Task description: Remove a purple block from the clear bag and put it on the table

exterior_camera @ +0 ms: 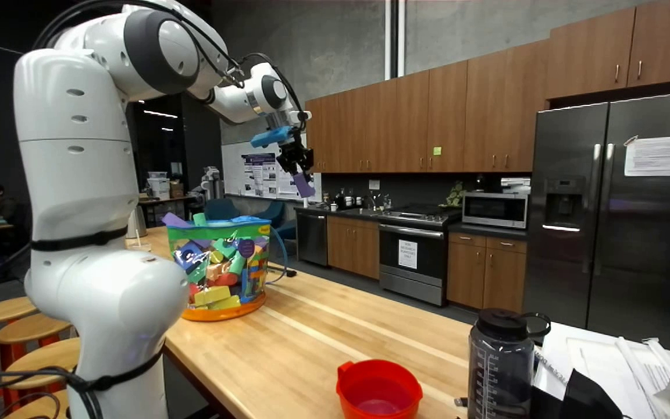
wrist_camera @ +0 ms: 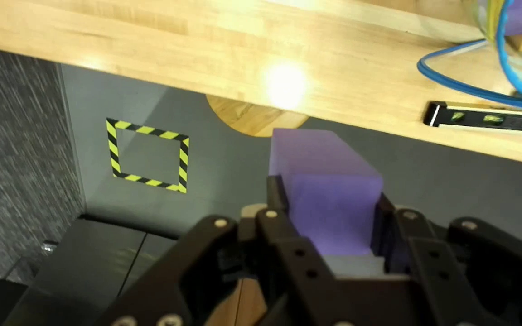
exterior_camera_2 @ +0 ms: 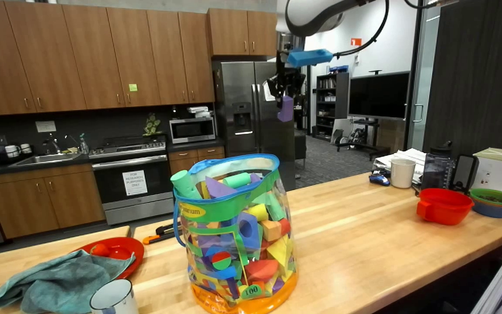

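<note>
My gripper (wrist_camera: 329, 203) is shut on a purple block (wrist_camera: 322, 151), one finger on each side of it. In both exterior views the gripper (exterior_camera: 296, 158) (exterior_camera_2: 285, 85) is high in the air, pointing down, with the block (exterior_camera: 303, 185) (exterior_camera_2: 286, 109) sticking out below. The block is outside the clear bag and above its rim. The clear bag (exterior_camera: 218, 232) (exterior_camera_2: 222, 209) stands open on the wooden table (exterior_camera: 312, 331) (exterior_camera_2: 342, 231), full of coloured foam blocks. In the wrist view the block shows against the floor past the table edge; part of the bag (wrist_camera: 505, 63) is top right.
A red cup (exterior_camera: 378, 387) (exterior_camera_2: 445, 207) and a dark bottle (exterior_camera: 501, 366) stand farther along the table. A red plate (exterior_camera_2: 131, 250), teal towel (exterior_camera_2: 68, 279) and white mug (exterior_camera_2: 113, 298) are beside the bag. A black level (wrist_camera: 492, 118) lies near the table edge.
</note>
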### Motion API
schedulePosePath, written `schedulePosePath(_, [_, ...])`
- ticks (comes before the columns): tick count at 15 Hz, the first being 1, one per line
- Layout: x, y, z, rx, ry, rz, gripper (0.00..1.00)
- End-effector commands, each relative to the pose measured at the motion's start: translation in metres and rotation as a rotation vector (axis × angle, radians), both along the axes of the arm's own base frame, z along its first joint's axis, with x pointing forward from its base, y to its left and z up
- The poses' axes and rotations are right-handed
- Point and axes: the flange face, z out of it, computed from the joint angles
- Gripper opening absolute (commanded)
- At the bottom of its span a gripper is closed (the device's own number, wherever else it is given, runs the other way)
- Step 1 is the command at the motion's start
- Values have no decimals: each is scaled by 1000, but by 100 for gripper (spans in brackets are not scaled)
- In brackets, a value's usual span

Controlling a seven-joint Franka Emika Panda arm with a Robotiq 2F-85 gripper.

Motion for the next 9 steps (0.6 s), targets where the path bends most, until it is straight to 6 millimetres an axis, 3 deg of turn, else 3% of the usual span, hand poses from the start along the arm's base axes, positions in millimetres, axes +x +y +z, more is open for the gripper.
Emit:
schedulePosePath(1, [2,-33,-34,48,94,-105,16])
schedulePosePath(5, [-12,-37,-85,76,205,-126,16])
schedulePosePath(9, [-34,-22,-134,71,302,-97,16])
